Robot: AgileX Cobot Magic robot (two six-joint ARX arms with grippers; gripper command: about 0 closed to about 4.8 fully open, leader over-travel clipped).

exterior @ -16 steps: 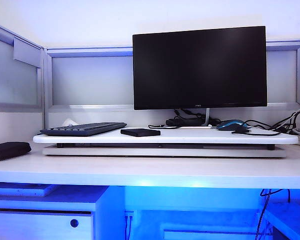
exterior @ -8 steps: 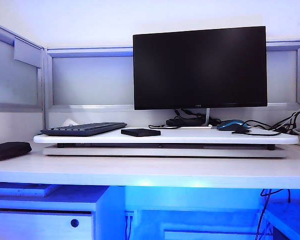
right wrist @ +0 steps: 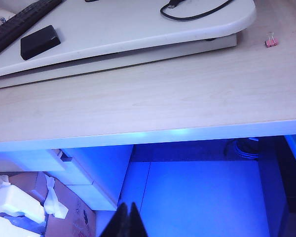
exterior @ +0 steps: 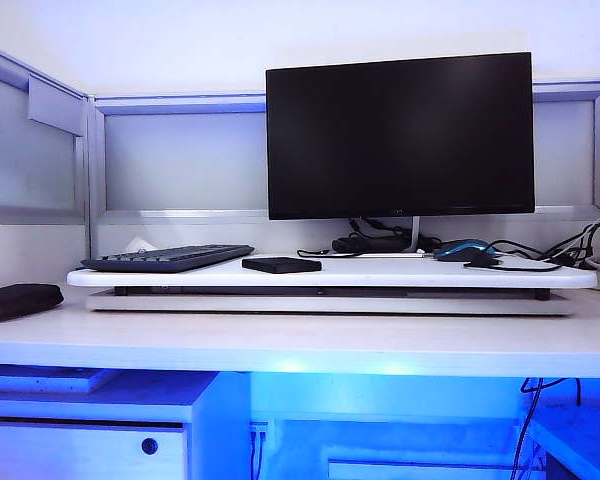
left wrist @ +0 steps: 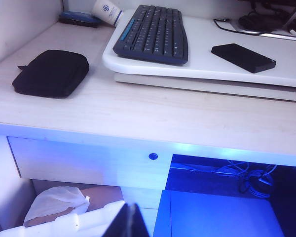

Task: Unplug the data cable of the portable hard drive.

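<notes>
The portable hard drive [exterior: 281, 265] lay on the raised white board [exterior: 380, 274] beside the keyboard [exterior: 167, 258], long axis across the table. No cable visibly joined it. Both the left gripper [left wrist: 129, 222] and right gripper [right wrist: 127, 219] hung in front of the table's edge, fingers shut and empty, neither clearly nearer.

The left gripper [left wrist: 129, 220] and the right gripper [right wrist: 126, 219] each hang in front of the desk edge, fingers pressed together, holding nothing
</notes>
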